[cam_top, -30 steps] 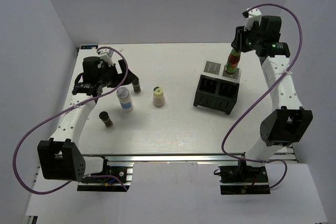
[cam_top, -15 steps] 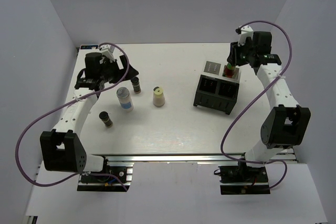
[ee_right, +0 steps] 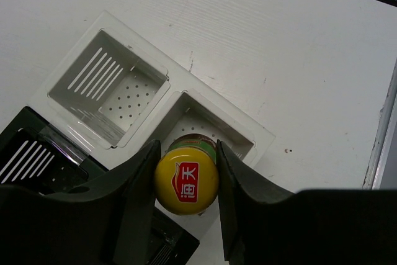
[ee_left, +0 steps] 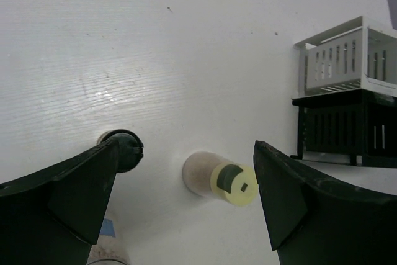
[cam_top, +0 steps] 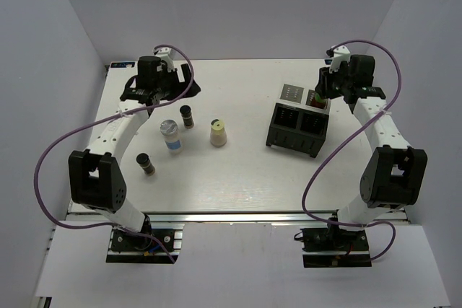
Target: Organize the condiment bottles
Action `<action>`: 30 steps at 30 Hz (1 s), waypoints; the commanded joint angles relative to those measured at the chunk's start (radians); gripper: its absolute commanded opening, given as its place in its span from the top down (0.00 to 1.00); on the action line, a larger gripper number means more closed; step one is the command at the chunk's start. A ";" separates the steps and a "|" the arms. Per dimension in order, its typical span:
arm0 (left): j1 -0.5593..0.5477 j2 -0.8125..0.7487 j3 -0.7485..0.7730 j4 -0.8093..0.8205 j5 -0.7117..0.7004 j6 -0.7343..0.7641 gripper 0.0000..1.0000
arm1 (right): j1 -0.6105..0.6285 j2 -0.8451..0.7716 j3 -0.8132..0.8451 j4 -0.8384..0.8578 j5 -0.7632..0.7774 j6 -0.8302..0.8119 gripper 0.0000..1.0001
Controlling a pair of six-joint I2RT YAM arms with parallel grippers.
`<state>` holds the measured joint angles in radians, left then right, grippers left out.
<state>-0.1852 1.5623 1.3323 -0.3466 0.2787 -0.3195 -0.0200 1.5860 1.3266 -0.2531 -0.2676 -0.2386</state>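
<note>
Item: my left gripper (cam_top: 154, 86), jaws spread wide, holding nothing, hung above the far left of the table (cam_top: 238, 178)

Item: dark jar (cam_top: 146, 164), upright, stood at the near left. The blue-labelled white bottle (cam_top: 172, 136) stood just beside a second dark jar (cam_top: 188, 115), with the cream bottle (cam_top: 218, 133) to their right, apart

Item: rack (cam_top: 297, 129), black bins in front, white bins behind

Item: my right gripper (ee_right: 186, 177) was clamped either side of the red sauce bottle (ee_right: 186, 183) at its yellow cap, the bottle lowered upright into the right white bin
</note>
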 commanded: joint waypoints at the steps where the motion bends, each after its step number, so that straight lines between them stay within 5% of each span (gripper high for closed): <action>1: -0.010 0.024 0.068 -0.029 -0.099 0.040 0.02 | -0.003 -0.043 0.000 0.117 -0.027 -0.016 0.76; 5: -0.034 0.093 0.134 -0.081 -0.168 0.065 0.02 | -0.005 -0.035 -0.004 0.110 -0.028 -0.018 0.45; 8: -0.056 0.137 0.172 -0.132 -0.229 0.083 0.02 | -0.008 -0.038 -0.013 0.106 -0.033 -0.019 0.37; 19: -0.105 0.133 0.136 -0.166 -0.340 0.094 0.02 | -0.018 -0.066 -0.003 0.109 -0.053 -0.001 0.14; 30: -0.114 0.217 0.203 -0.284 -0.478 0.066 0.10 | -0.018 -0.095 0.091 0.100 -0.128 -0.073 0.11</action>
<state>-0.2977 1.7618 1.4937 -0.5774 -0.1532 -0.2382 -0.0334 1.5242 1.3655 -0.1974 -0.3557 -0.2886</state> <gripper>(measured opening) 0.909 0.891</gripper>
